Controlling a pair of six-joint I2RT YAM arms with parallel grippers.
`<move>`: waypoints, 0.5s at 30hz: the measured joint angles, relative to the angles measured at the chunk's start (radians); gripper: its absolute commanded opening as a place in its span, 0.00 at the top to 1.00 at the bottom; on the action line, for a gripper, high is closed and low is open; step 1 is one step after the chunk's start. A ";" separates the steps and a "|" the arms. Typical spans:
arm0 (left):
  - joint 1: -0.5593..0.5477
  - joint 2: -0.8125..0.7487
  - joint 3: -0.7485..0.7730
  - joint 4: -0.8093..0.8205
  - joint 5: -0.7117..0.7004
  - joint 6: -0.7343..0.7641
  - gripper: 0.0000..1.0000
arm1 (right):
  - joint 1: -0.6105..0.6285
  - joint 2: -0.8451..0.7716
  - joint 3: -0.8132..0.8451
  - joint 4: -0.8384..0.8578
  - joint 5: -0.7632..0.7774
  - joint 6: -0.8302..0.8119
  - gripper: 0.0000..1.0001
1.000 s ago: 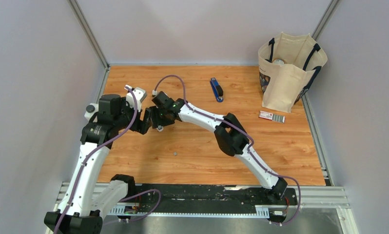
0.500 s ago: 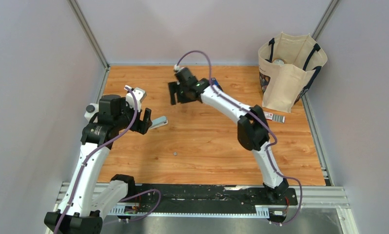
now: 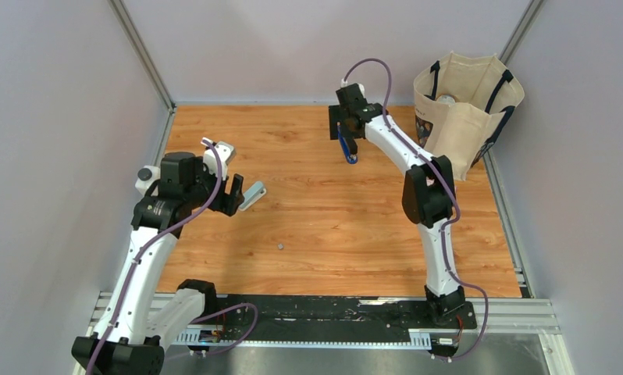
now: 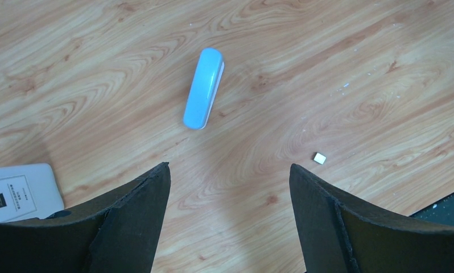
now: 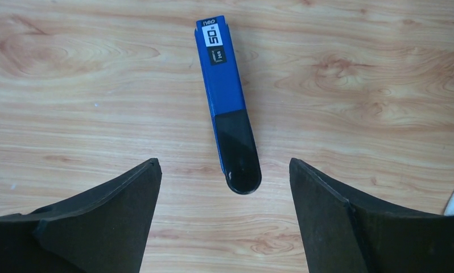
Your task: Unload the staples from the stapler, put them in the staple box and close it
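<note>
The royal-blue stapler [image 5: 227, 108] with a black end lies flat on the wood. In the top view it [image 3: 348, 153] is at the far middle of the table. My right gripper [image 5: 225, 165] is open just above it, with the black end pointing into the gap between the fingers and touching neither. In the top view the right gripper [image 3: 345, 139] hangs over it. My left gripper [image 4: 230, 168] is open and empty at the left of the table [image 3: 236, 190]. A tiny grey bit [image 3: 280, 247] lies mid-table; I cannot tell if it is staples.
A pale grey-green oblong piece [image 4: 203, 88] lies just ahead of the left fingers, also in the top view [image 3: 252, 195]. A small white bit [image 4: 320, 158] lies near it. A beige tote bag [image 3: 464, 117] stands at the far right. Grey walls close the sides.
My right arm has swung away from the left gripper to the far side and now hangs over the stapler. The pale piece lies by the left gripper, which has barely moved.
</note>
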 measured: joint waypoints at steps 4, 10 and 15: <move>0.000 0.012 0.000 0.000 0.005 0.000 0.15 | 0.008 0.055 0.022 -0.011 0.006 -0.027 0.16; 0.000 0.036 0.000 0.002 0.022 0.000 0.15 | 0.009 0.101 0.031 -0.030 0.006 -0.038 0.20; 0.000 0.041 -0.001 0.013 0.038 -0.001 0.15 | 0.000 0.133 0.034 -0.028 0.007 -0.041 0.31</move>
